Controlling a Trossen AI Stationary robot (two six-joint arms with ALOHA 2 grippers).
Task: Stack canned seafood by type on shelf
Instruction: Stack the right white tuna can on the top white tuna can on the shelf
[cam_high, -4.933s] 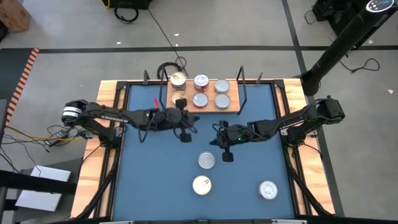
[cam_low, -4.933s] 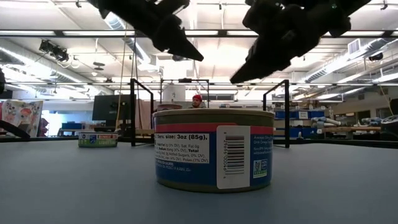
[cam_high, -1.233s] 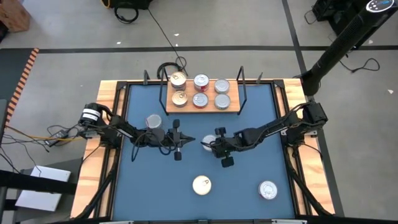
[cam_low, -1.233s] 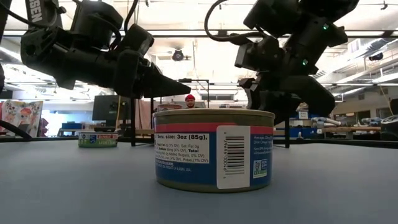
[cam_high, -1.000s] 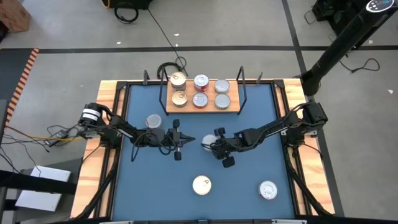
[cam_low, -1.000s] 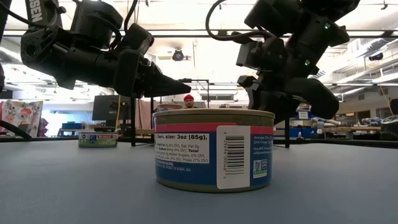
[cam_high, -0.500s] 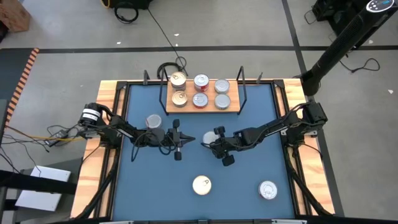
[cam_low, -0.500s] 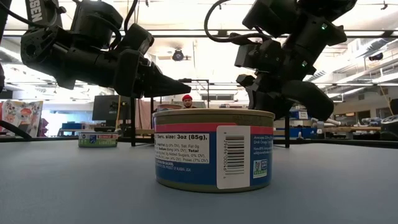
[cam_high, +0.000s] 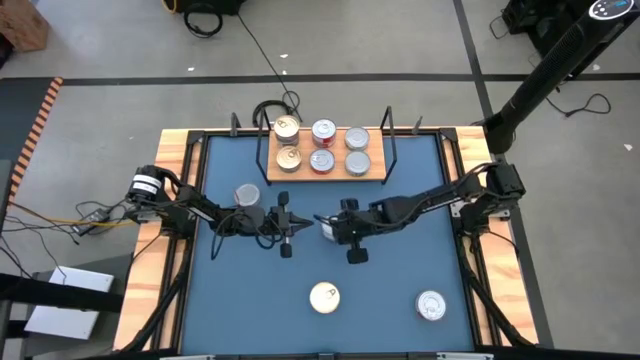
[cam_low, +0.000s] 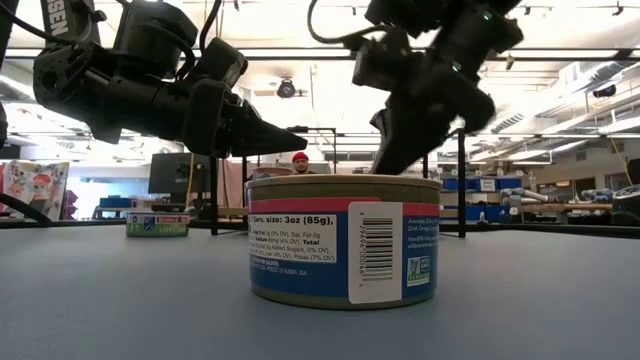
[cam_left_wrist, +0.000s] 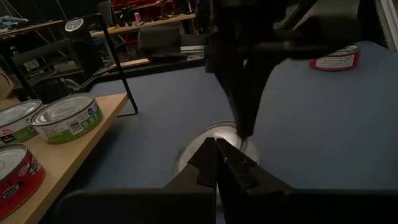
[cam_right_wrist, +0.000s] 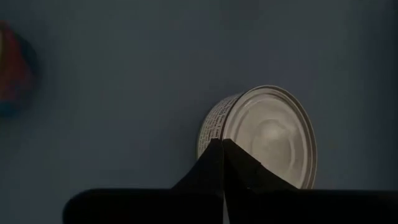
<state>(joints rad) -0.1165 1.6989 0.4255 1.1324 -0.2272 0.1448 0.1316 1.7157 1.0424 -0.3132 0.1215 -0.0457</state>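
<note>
You have six tins on the shelf (cam_high: 376, 172) so far, in three pairs: gold-topped on the left, red-sided in the middle, silver-topped with green labels on the right. By my count four tins are still on the blue table (cam_high: 400, 290), so I'd put you a little past halfway.

Working left to right across the high view: a silver-topped tin (cam_high: 247, 195) sits by the left arm's forearm, untouched. The left gripper (cam_high: 300, 224) hangs well above the table near the centre with its fingers pressed together and nothing between them. Just beside it is the centre tin (cam_high: 327, 229), mostly hidden from above by the right gripper (cam_high: 321, 223). In the right wrist view, that gripper's fingers are clenched tip to tip against the tin's side (cam_right_wrist: 211, 127), not around it; it grips nothing. A gold-topped tin (cam_high: 324, 296) lies nearer the front edge, and a silver-topped tin (cam_high: 430, 305) sits toward the front right corner.

The tins are low, flat metal rounds with smooth, shiny lids and printed paper or lacquer bands. The shelf is a pale, matte wooden board with thin black wire frames at its ends. The table top looks like a dull, slightly grainy blue mat.
</note>
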